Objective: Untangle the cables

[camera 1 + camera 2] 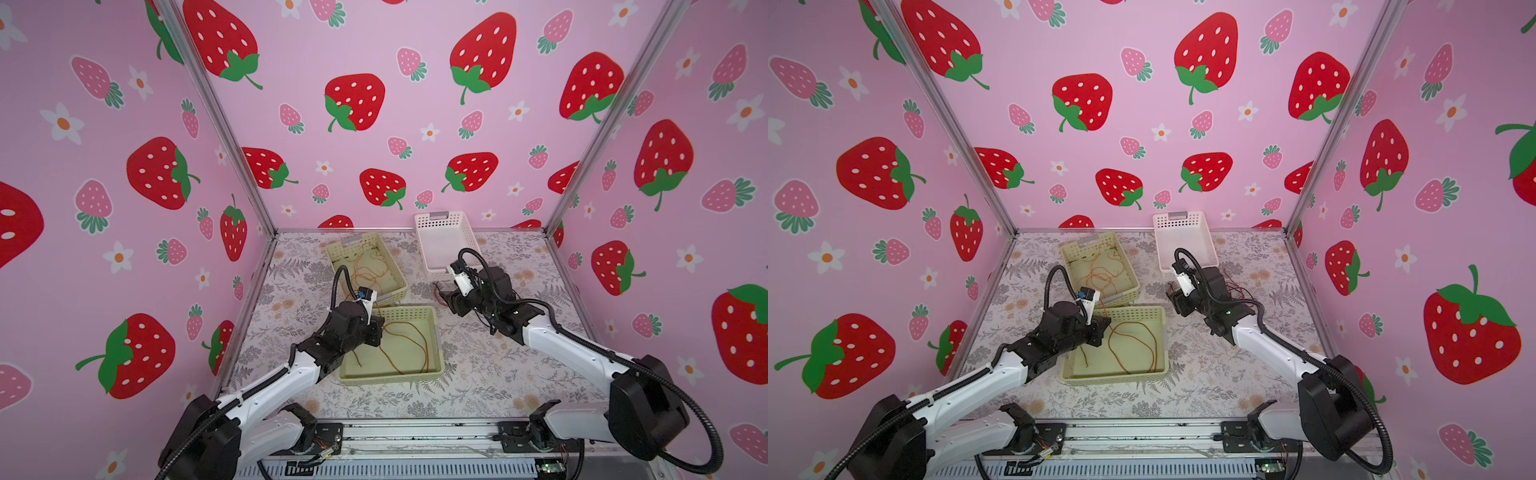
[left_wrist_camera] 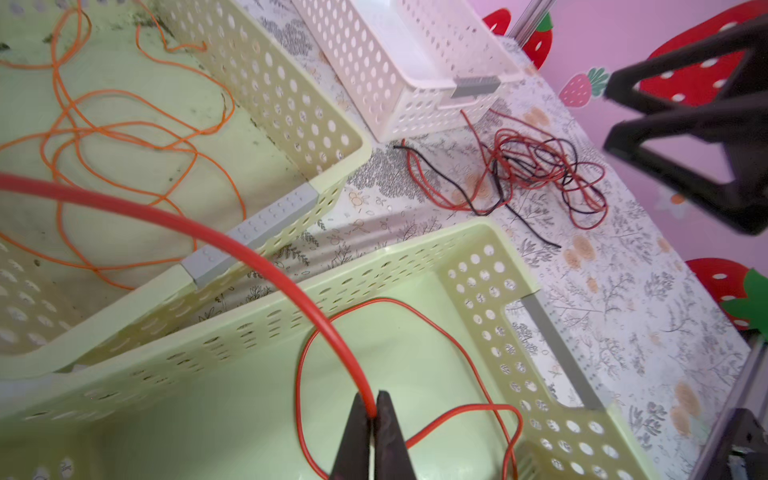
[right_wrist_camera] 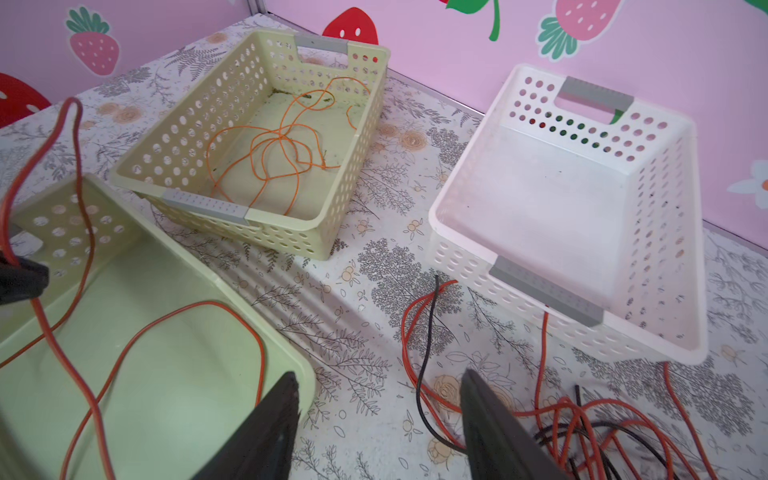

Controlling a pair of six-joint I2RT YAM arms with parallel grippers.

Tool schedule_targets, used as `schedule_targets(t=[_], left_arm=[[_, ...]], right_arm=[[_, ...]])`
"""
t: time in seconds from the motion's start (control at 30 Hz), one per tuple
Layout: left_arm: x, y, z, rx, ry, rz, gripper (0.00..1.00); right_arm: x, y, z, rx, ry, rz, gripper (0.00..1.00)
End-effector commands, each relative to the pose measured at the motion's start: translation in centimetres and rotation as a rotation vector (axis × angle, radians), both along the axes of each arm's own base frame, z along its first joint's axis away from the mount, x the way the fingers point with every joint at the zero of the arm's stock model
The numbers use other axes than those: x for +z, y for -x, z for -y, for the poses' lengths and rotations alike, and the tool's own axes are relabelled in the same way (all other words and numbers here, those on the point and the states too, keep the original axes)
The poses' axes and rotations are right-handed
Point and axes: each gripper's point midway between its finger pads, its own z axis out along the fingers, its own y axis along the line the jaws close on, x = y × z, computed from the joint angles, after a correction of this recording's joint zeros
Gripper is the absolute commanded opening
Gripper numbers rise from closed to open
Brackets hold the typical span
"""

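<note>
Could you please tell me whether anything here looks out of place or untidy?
Yes: a knotted heap of red and black cables lies loose on the table beside the white basket, outside every basket, while that basket holds nothing. The far green basket sits askew, with dark specks on its floor.

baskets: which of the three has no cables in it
The white basket by the back wall is empty. The far yellow basket holds orange cables, and the near green basket holds a red cable.
</note>
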Motion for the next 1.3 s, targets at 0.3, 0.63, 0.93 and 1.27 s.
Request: schedule_targets(t=[0.3,0.63,0.93,1.27], left_arm=[[-1.7,2.9,3.0,-0.076,-0.058,-0.016,0.00],[-3.7,2.1,4.4,-0.102,-0.101,-0.058,0.43],[2.3,2.4,2.8,-0.109,-0.165,0.135,0.74],[9.6,-0.2,6.6,-0.277,-0.237,0.343,0.74]], right_arm=[[-1.4,-2.3,5.6,-0.189,-0.010,-0.072,0.63],[-2.1,-2.5,7.0,-0.232,-0.007,-0.095,0.63],[-3.4,-4.0,12.1,-0.391,0.016,-0.166,0.63],[-5.5,-3.6,11.0,-0.308,0.054,-0.342,0.60]])
